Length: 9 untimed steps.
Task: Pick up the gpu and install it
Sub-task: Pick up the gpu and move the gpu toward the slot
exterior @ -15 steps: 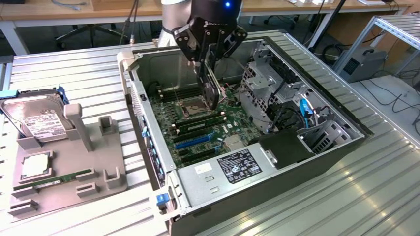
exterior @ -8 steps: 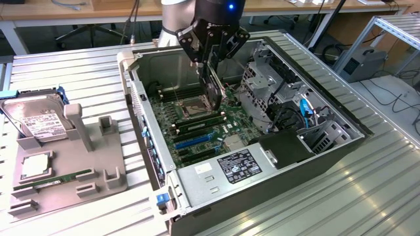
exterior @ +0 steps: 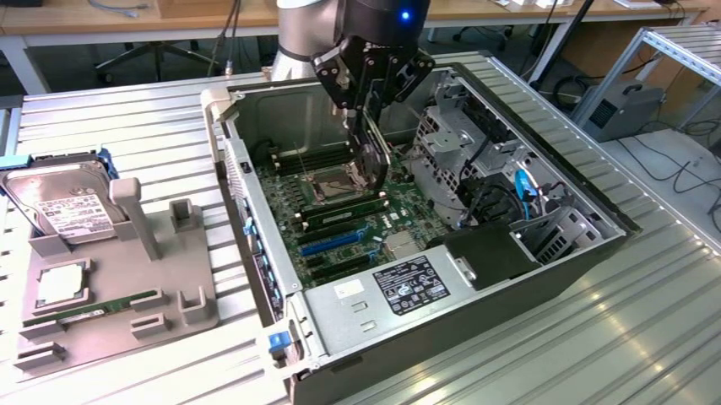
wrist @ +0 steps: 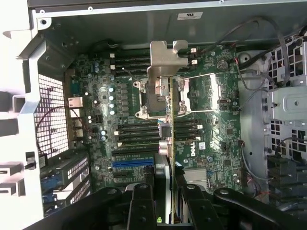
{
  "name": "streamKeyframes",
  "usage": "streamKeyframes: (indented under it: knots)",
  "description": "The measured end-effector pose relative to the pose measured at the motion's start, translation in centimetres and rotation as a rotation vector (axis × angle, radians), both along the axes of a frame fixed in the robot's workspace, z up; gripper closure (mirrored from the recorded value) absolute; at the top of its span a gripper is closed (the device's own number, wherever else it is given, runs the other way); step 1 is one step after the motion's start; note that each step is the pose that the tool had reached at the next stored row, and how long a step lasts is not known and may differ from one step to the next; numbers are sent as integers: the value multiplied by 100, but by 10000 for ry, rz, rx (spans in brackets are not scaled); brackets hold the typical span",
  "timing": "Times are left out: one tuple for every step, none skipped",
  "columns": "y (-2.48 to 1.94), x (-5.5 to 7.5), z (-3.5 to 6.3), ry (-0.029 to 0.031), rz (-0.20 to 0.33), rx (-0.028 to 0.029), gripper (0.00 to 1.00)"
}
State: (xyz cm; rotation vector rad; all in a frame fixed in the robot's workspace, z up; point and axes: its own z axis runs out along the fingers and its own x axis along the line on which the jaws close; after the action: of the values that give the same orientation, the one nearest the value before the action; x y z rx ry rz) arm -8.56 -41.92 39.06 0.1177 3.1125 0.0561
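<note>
On the exterior view's left, a grey moulded holder tray (exterior: 147, 287) lies on the slatted metal table (exterior: 631, 321). It carries a silver labelled hard drive (exterior: 62, 207) and a long thin green RAM stick (exterior: 96, 308).

At centre stands an open grey metal computer case (exterior: 242, 169), side panel off. A green motherboard (exterior: 338, 245) is exposed on its floor, with a blue expansion slot (exterior: 333, 242) toward the near end.

The black two-finger gripper (exterior: 366, 126) reaches down into the case. It is clamped on the gpu (exterior: 376, 173), a short green card with a black cooler and a silver end bracket.

The card is held on edge over the middle of the board, by the processor socket (exterior: 334, 181). It is not seated in a slot. Contact with the board cannot be determined.

In the wrist view the gripper (wrist: 166, 191) has its fingers (wrist: 142, 201) pressed to either face of the gpu (wrist: 165, 62), with the bracket at the far end.

On the exterior view's right, inside the case, are a perforated metal drive cage (exterior: 451, 135), a blue cable (exterior: 524, 190) and a black shroud (exterior: 490, 253).
</note>
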Motion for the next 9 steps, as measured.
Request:
streamKeyframes:
  knots:
    - [0, 10, -3, 0, 0, -1, 73]
    - [0, 18, -6, -1, 0, -1, 73]
    - [0, 27, -9, -1, 0, -2, 73]
    - [0, 35, -12, 0, -1, -3, 73]
    - [0, 50, -17, 0, -1, -4, 73]
    - [0, 63, -21, 0, -1, -7, 73]
    - [0, 70, -23, 0, -1, -8, 73]
    - [0, 78, -27, -1, 0, -8, 73]
    - [0, 86, -30, 0, 0, -10, 73]
